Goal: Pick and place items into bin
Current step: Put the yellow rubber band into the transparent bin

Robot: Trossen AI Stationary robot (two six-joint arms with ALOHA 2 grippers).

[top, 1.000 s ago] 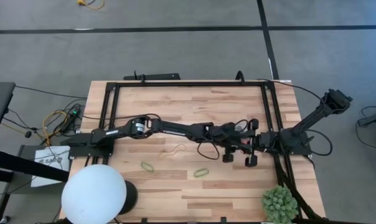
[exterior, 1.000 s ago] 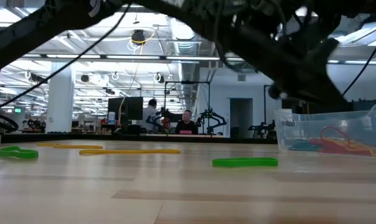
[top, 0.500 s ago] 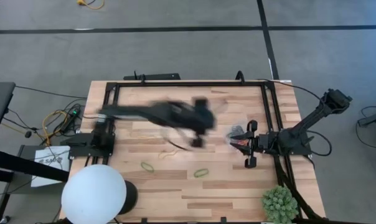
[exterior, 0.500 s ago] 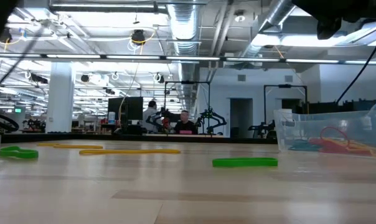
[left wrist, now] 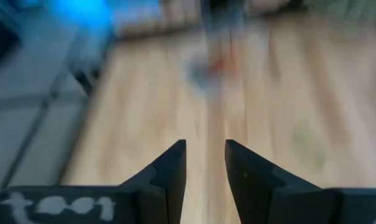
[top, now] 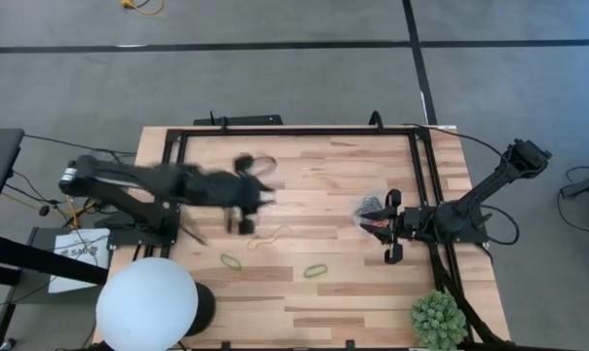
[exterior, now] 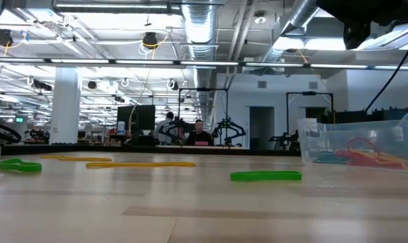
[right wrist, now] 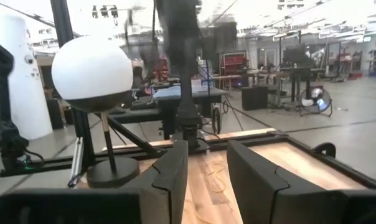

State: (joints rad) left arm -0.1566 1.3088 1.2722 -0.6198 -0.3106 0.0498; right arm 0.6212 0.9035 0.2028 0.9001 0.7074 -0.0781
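Done so far: we count a few bands, red ones among them, already in the clear bin (top: 373,210) at the surface's right side.
Left to go: two green bands (top: 231,261) (top: 316,270) and a yellow band (top: 271,237), all loose on the surface (top: 304,166).
Left claw (top: 238,205): fingers slightly apart, empty, blurred, hanging near the yellow band.
Right claw (top: 392,224): fingers apart, parked by the bin.

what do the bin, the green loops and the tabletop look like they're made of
The bin looks like thin clear glossy plastic: coloured bands inside show through its walls. The green loop seems to be matte rubber, a thin flat band lying limp. The tabletop appears to be pale wood planks with visible grain and a satin sheen.
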